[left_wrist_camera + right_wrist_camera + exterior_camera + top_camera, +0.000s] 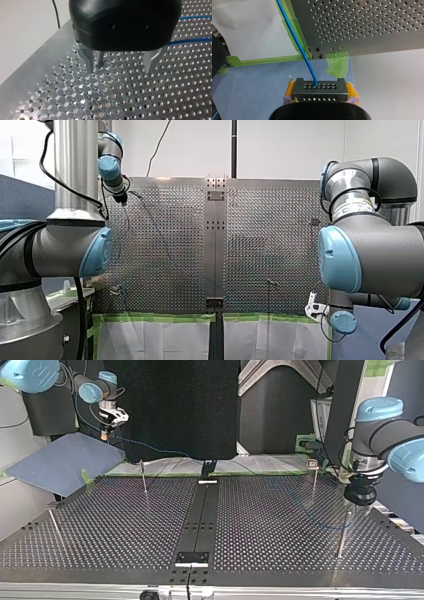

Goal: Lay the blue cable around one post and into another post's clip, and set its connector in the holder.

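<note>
Two yellow-padded fingers around a blocky, perforated black connector.

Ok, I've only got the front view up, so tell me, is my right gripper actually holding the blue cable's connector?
Observer: Yes. The right wrist view shows your right gripper with its yellow pads clamped on the dark grey block connector with rows of holes, the blue cable leaving its top face.
Operator: What's underneath it?
Observer: A blue cloth, just off the perforated metal table at a corner edged with green tape.
Operator: And the other arm?
Observer: Your left gripper is open, its metal fingers either side of a thin metal post, gripping nothing.
</note>
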